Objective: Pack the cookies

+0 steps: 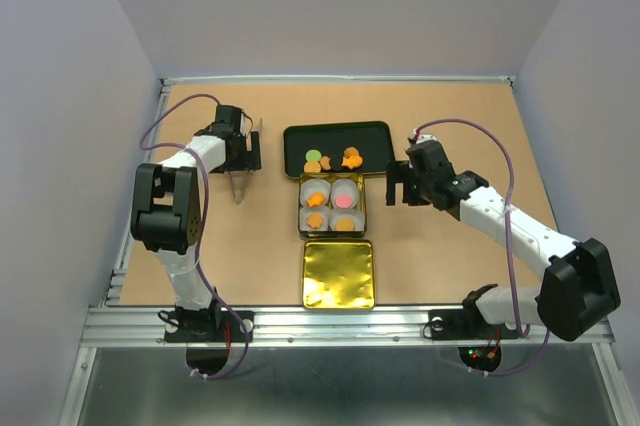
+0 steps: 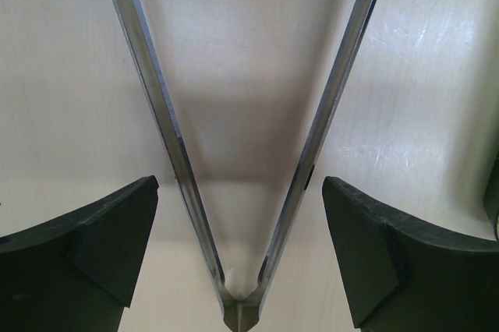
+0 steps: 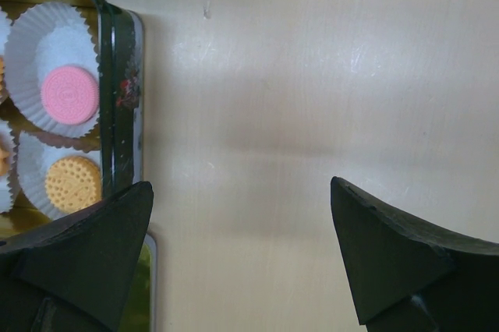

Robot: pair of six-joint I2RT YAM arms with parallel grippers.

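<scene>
Nearest the arm bases, a gold lid (image 1: 338, 274) lies just before the open tin (image 1: 301, 208), with bare counter (image 1: 450, 126) wide on both sides. Four cookies (image 1: 316, 198) sit in white paper cups (image 3: 31, 44) inside the tin: three orange, one pink, round and dimpled. Just right of the tin hangs the right gripper (image 3: 242, 185), spread and empty. Well to the tin's left, the left gripper (image 2: 240, 184), also spread, straddles steel tongs (image 2: 168, 137) without touching them. Farther back, a black tray (image 1: 300, 138) holds one green and several orange cookies.
</scene>
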